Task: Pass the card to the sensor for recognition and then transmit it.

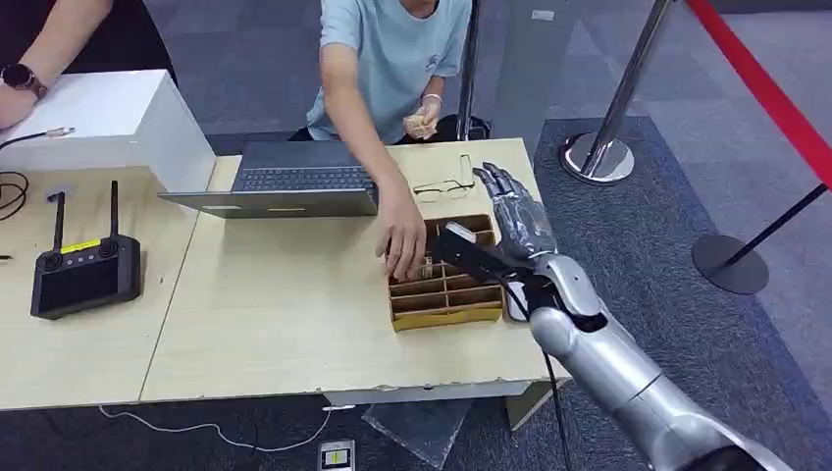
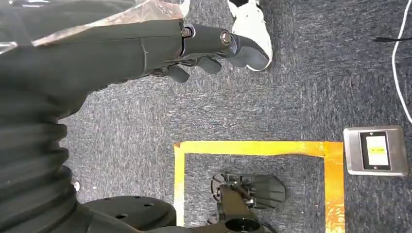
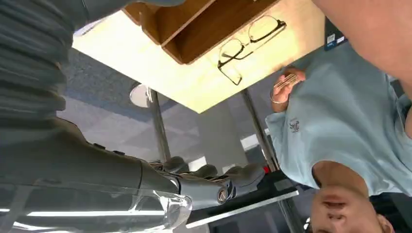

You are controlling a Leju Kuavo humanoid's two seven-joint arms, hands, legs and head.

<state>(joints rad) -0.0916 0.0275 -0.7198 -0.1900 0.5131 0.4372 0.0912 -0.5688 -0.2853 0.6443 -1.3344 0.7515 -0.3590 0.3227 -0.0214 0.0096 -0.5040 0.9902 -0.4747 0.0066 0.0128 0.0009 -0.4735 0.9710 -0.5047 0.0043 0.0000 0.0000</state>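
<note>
Head view first, operator: your right hand point(image 1: 515, 211) hovers over the far right end of the light wooden table point(image 1: 285, 324), fingers stretched out and apart, nothing in them. Just beside it sits the brown divided tray point(image 1: 446, 304), and a person in a light blue T-shirt point(image 1: 397, 49) reaches one hand point(image 1: 400, 240) down into its compartments, where small tan cards point(image 1: 424, 267) stand on edge; I cannot make out any print on them. The person's other hand point(image 1: 424, 118) holds a small bundle of the same tan cards up near the chest. A pair of thin-framed glasses point(image 1: 443, 184) lies on the table behind the tray, to the right of the open laptop point(image 1: 285, 182).

For writing, you get little: the shirt carries a small chest logo, too small to read, and the black remote controller point(image 1: 83, 275) on the neighbouring table has a yellow label, also unreadable.

On the left wrist view, your left hand point(image 2: 214, 51) hangs over grey carpet, fingers stretched out with nothing held. Below it you see a yellow tape square point(image 2: 252, 148) on the floor and a metal floor socket plate point(image 2: 375, 150) with a pale yellow sticker; no text legible there either.
</note>
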